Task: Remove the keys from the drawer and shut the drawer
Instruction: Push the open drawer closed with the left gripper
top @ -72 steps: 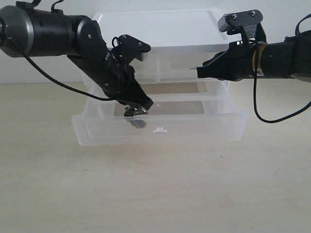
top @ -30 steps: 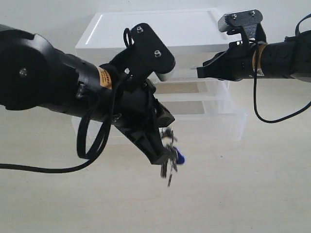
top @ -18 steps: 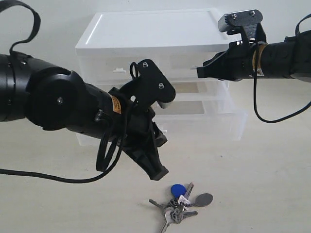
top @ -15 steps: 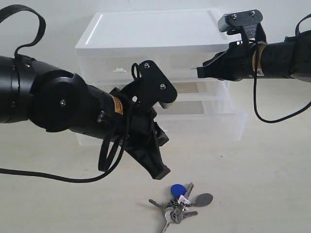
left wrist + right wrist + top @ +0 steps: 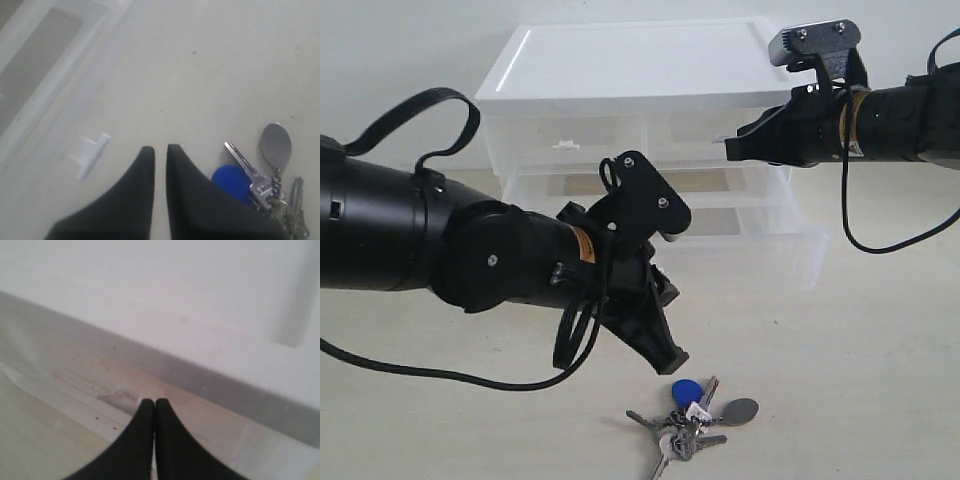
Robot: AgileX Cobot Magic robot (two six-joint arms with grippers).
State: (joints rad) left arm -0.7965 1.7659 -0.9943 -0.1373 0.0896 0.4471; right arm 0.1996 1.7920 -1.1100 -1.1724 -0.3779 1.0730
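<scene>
Here, the keys lie on the pale surface, out in front of the drawer unit and well clear of it. The bunch is spread flat. Its round blue fob points toward the unit and its grey oval tag sits off to one side. In the left wrist view the fob and the tag show sharply, with a silver key blade between them.

The left pincer hangs well above the surface, tips angled down and not touching the fob. Its two black fingers stand nearly together, with only a thin slit between them, and they grip nothing. The arm behind it is bulky and black, and it crosses the lower left of the exterior view.

The drawer, wide and translucent, stands pulled out from the bottom of the unit. Its front wall juts forward past the two half-width drawers above. In the exterior view the left arm hides its middle. The small white tab handle shows only in the left wrist view, just beside the closed fingertips.

The right pincer is held high at the upper right corner of the unit, level with the top row. Its fingers are pressed together and empty. Whether the tips touch the plastic cannot be told from either view.
</scene>
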